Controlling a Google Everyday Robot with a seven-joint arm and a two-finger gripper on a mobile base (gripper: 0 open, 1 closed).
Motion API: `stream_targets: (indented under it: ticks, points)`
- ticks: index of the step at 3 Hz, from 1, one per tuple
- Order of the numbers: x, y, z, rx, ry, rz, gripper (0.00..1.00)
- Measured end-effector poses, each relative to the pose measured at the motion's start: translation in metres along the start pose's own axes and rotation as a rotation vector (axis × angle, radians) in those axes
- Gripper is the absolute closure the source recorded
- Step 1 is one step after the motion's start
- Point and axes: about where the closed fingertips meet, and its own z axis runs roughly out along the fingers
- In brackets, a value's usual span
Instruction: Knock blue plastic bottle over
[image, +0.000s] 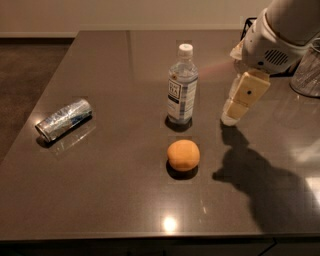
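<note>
The blue plastic bottle (182, 86) stands upright near the middle of the dark table (110, 190), with a white cap and a striped label. My gripper (231, 118) hangs on the white arm to the right of the bottle, its tip well above the table and a short gap away from the bottle, not touching it.
An orange (183, 155) sits just in front of the bottle. A shiny silver-blue can (63, 120) lies on its side at the left. A black wire basket (250, 30) and a clear glass container (307, 75) stand at the back right.
</note>
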Motion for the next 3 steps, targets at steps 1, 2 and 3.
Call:
stream_targets:
  ticks: [1, 2, 3]
  points:
    - [-0.010, -0.007, 0.017, -0.009, -0.038, 0.027, 0.00]
    - [-0.023, -0.015, 0.034, -0.014, -0.080, 0.046, 0.00]
    - [-0.035, -0.026, 0.050, -0.013, -0.130, 0.072, 0.00]
